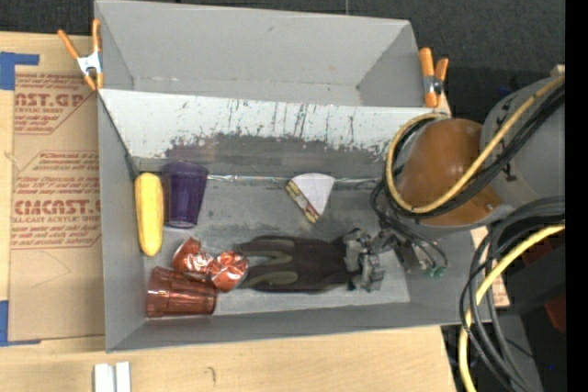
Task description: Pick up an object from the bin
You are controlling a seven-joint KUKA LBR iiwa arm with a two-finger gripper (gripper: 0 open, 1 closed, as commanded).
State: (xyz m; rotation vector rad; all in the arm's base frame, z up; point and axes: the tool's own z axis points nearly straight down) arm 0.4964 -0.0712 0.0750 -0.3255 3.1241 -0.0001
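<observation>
Jaws of the gripper (366, 263) are sitting low near the bin's floor, at the right end of a dark glove (294, 263). Whether they are standing wide or narrow I cannot tell, since the wrist's metal parts and cables are crowding that spot. Nothing is showing plainly between them, so no hold can be claimed.

The dark glove is stretching away from the jaws toward the view's left, its nearest end touching them or just beside them. Beyond the glove's far end a crumpled red wrapper (207, 266) is lying, and just below that, what look like 2 nested red-brown cups (179, 300) are lying on their side. Up and left of the jaws, near, a white wedge-shaped piece (310, 193) is resting. Well apart from them, further left, a purple cup (185, 195) is standing beside a yellow banana (149, 213).

By my judgement the task is sitting about midway. The reach down into the grey bin (257, 60) is looking done, with the glove as the likely thing. Closing on it, lifting it and clearing the rim are waiting to be done.
</observation>
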